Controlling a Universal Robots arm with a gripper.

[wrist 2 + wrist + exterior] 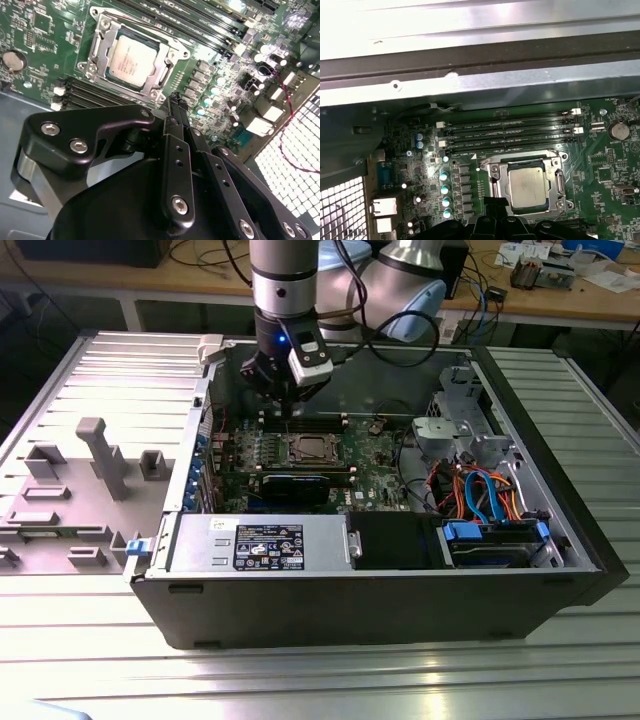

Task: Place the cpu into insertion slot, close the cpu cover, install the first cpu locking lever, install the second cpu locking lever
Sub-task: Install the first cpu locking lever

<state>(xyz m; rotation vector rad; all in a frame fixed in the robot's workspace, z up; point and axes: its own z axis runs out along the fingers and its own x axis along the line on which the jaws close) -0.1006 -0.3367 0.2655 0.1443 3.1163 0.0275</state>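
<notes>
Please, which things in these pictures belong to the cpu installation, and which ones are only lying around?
Job in hand: cpu; cpu cover, lying around it; tool, close beside the cover.

Just lying about: memory slots; power supply box; coin battery; coloured cables.

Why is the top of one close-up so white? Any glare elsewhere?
First wrist view: glare bleaches the ribbed table beyond the case to white, while the cpu is evenly lit. Second wrist view: a bright flare on the circuit board; the claw looks dark. Exterior view: soft sheen on that table.
</notes>
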